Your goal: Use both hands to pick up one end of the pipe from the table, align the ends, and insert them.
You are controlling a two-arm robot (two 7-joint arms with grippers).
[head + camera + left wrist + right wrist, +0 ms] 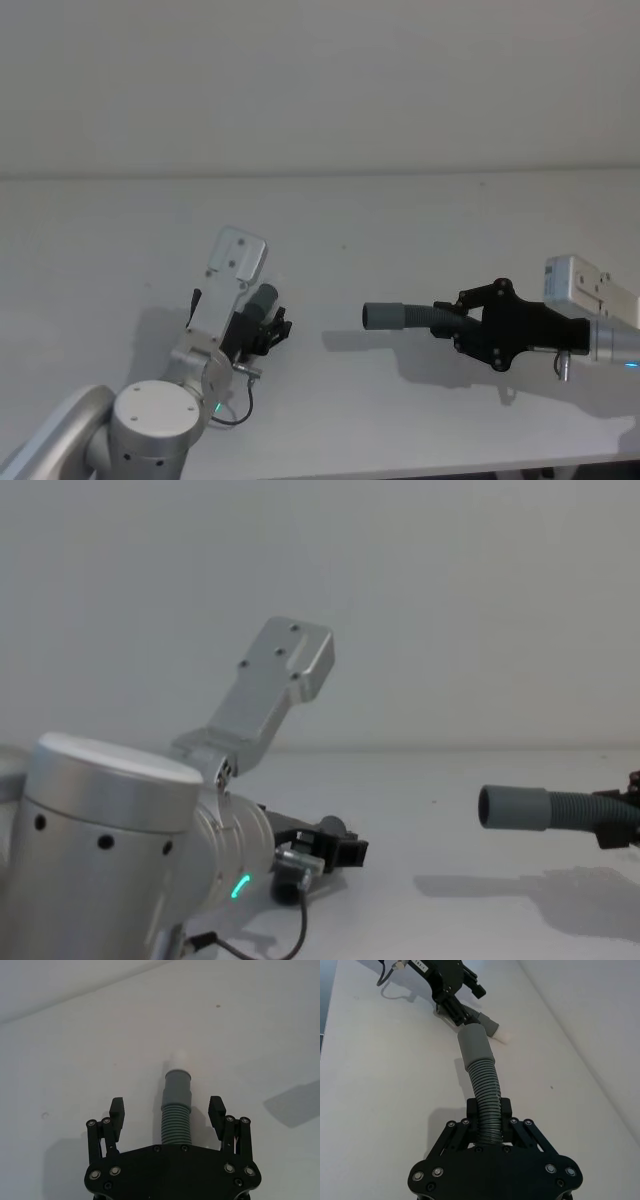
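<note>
Centrally, pipe [176, 1122] within spread left tool [167, 1106]

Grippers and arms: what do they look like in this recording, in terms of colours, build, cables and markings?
The left gripper and right gripper are black plastic, each with two linkage-driven jaws and silver screw heads. The left one carries a small white label. Both arms are silver cylinders: left arm, right arm. The left wrist has a pale bracket, a green light and a thin black cable.
</note>
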